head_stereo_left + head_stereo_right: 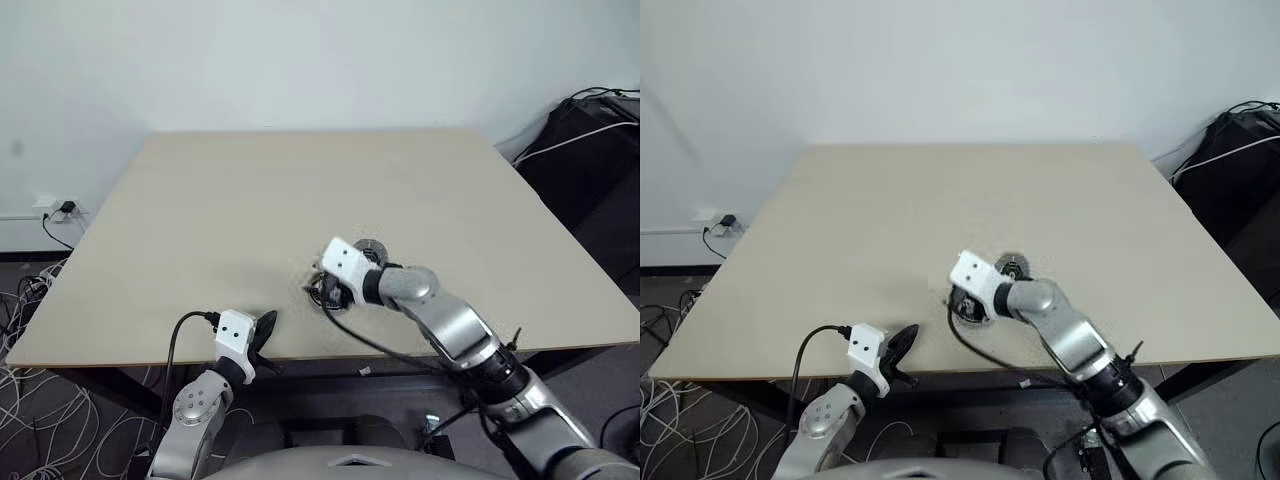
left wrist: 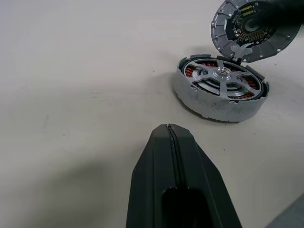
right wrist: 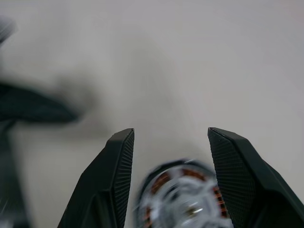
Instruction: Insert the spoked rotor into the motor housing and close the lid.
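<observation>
Left wrist view is showing the motor housing (image 2: 219, 95) sitting flat on the pale table (image 2: 80, 61), a shallow silvery round body with the spoked rotor (image 2: 223, 78) already lying inside it, silver spokes meeting a small hub and copper-brown windings showing between them. A round lid (image 2: 251, 31) is standing tilted up at the housing's far edge, its inner face with a dark centre turned toward the camera; its upper edge is disappearing under something dark, and whether anything is gripping it cannot be told. The left gripper (image 2: 169, 130) is lying clenched, its two black fingers pressed together with only a seam between them, well short of the housing, with bare tabletop between the two.

From the head cameras, the left gripper (image 1: 264, 335) is hanging at the table's near edge, holding nothing. The right gripper (image 3: 171, 142) is hovering just above the housing (image 3: 183, 194), its fingers (image 3: 118, 166) spread apart with the blurred housing showing between and below them, apart from both pads; it is grasping nothing. In the head views the right wrist is covering most of the housing (image 1: 1012, 268), which is sitting near the table's front edge, slightly right of centre. Wide bare tabletop is lying behind and to both sides of the housing, out to the far edge by the wall.
</observation>
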